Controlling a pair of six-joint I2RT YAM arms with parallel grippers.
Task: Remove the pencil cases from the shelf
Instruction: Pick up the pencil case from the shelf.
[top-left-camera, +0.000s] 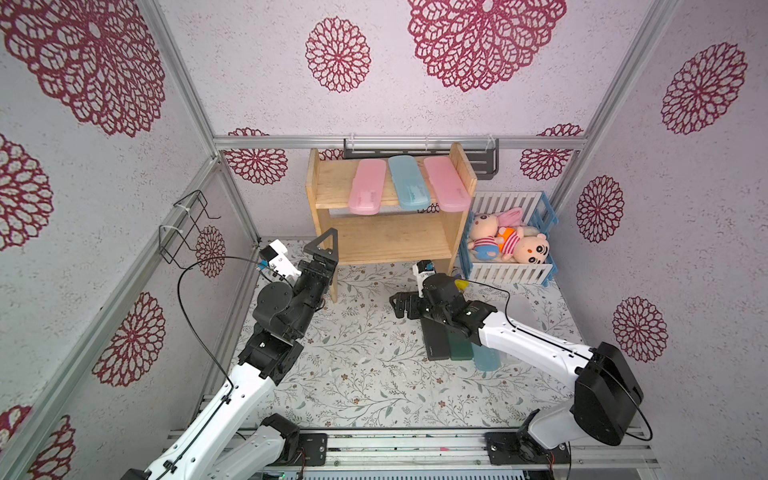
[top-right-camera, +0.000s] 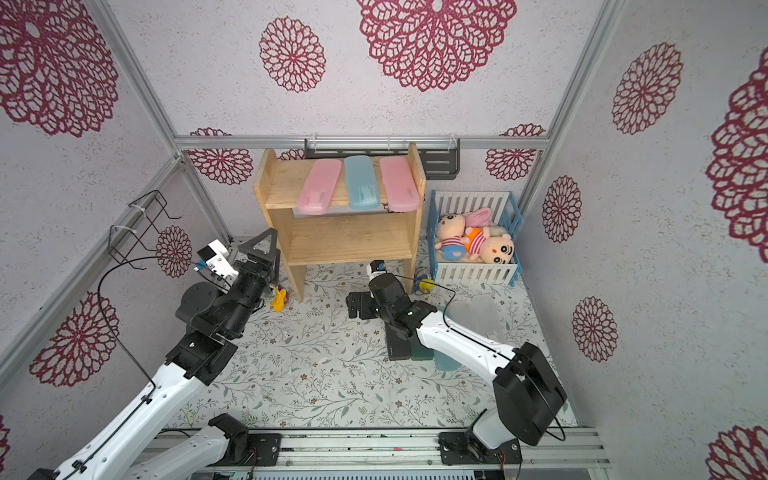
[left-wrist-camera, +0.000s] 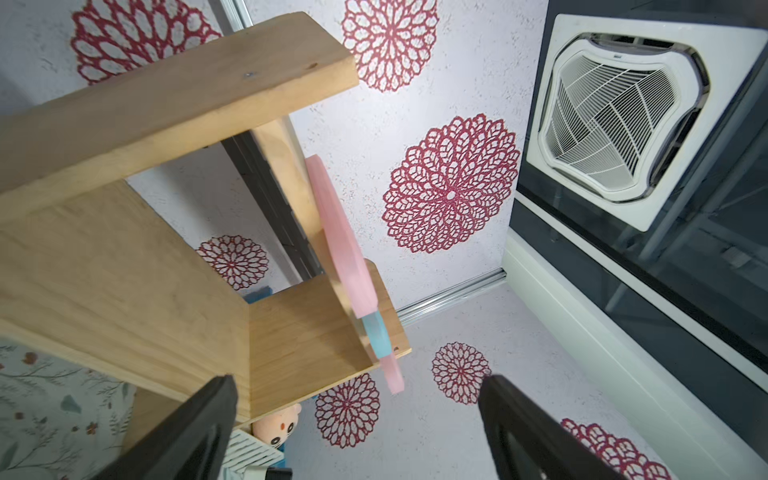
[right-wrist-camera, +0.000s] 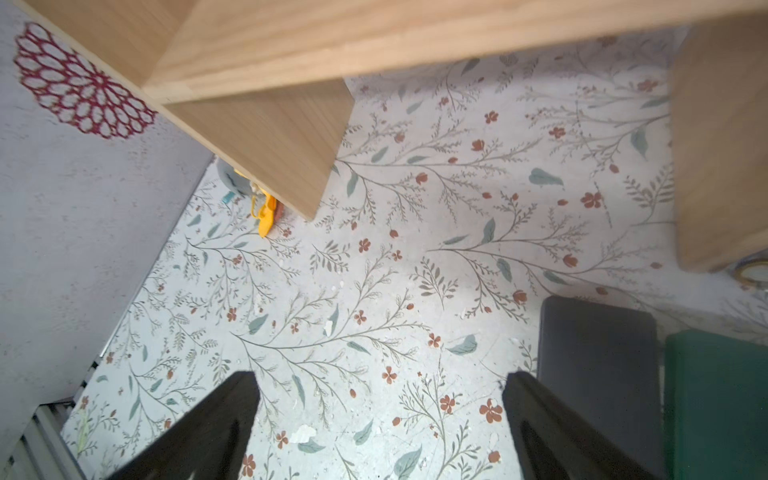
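Down near, right tool (top-left-camera: 401, 305) spread wide, empty, just beside black pencil case (top-left-camera: 436, 345) on worktop (top-left-camera: 365, 374). Left tool (top-left-camera: 326, 255) spread too, empty, by shelf (top-left-camera: 386, 239) left panel. Up top: two pink pencil cases (top-left-camera: 365, 193), one blue pencil case (top-left-camera: 409, 183), overhanging front edge. Might clip that panel reaching up, jolting them off.

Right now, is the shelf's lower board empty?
Empty: the lower board shows bare wood in both top views; three pencil cases lie on the upper board.
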